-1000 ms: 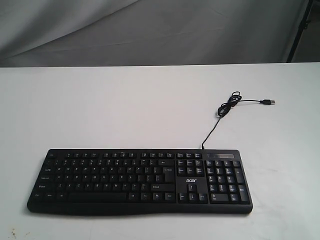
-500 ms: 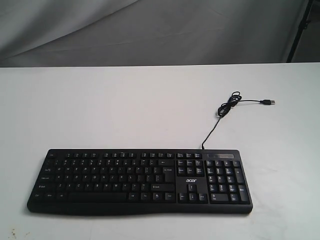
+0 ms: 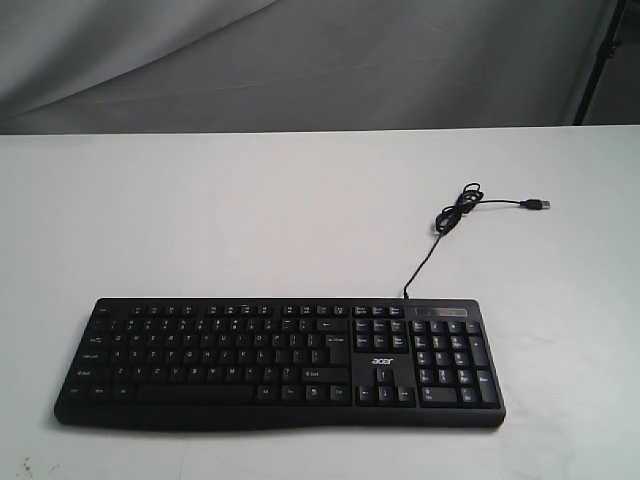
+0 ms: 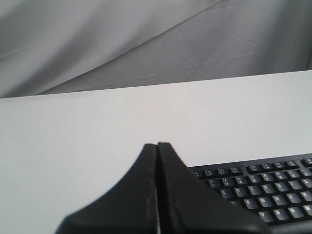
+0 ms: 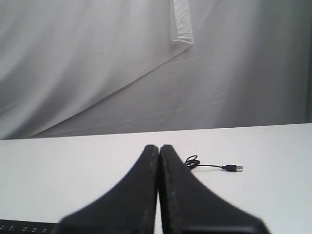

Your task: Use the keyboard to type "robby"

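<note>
The black keyboard [image 3: 280, 362] with a white acer logo lies flat near the front of the white table [image 3: 250, 220]. Its thin cable [image 3: 455, 215] curls away behind it and ends in a loose USB plug [image 3: 540, 204]. Neither arm shows in the exterior view. In the left wrist view my left gripper [image 4: 157, 145] is shut with nothing held, and the keyboard's [image 4: 263, 187] letter rows lie beside and beyond it. My right gripper [image 5: 159, 146] is shut too, empty, with the cable coil [image 5: 192, 161] and plug [image 5: 233, 168] just past its tips.
A grey cloth backdrop [image 3: 300, 60] hangs behind the table's far edge. A dark stand leg [image 3: 600, 60] rises at the back right. A strip of the keyboard's edge [image 5: 24, 226] peeks into the right wrist view's corner.
</note>
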Robot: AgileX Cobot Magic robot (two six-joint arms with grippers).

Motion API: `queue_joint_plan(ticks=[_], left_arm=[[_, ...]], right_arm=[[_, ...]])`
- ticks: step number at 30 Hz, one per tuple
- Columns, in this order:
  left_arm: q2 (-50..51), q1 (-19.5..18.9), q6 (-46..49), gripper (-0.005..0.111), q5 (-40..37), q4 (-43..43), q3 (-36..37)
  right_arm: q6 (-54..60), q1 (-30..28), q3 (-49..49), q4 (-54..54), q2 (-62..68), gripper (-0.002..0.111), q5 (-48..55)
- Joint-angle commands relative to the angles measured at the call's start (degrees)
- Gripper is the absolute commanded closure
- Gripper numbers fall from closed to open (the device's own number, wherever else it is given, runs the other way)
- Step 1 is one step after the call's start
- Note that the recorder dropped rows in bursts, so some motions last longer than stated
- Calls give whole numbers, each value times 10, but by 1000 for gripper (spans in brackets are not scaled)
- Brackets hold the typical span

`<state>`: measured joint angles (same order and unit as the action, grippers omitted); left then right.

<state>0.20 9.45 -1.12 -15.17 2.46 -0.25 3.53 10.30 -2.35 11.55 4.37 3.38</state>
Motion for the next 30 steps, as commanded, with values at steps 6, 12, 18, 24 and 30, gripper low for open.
queue_joint_plan(ticks=[6, 12, 18, 24, 30], left_arm=[[-2, 4, -2, 107, 3, 3, 2], [-2, 4, -2, 107, 3, 3, 2], [-2, 4, -2, 107, 3, 3, 2], [-2, 4, -2, 107, 3, 3, 2], [-2, 4, -2, 107, 3, 3, 2]], right_arm=[[-21, -4, 11, -67, -1, 108, 35], [-21, -4, 24, -107, -1, 108, 92], [-31, -8, 24, -110, -30, 108, 150], [-45, -29, 24, -110, -44, 108, 171], [-45, -29, 24, -110, -44, 108, 171]])
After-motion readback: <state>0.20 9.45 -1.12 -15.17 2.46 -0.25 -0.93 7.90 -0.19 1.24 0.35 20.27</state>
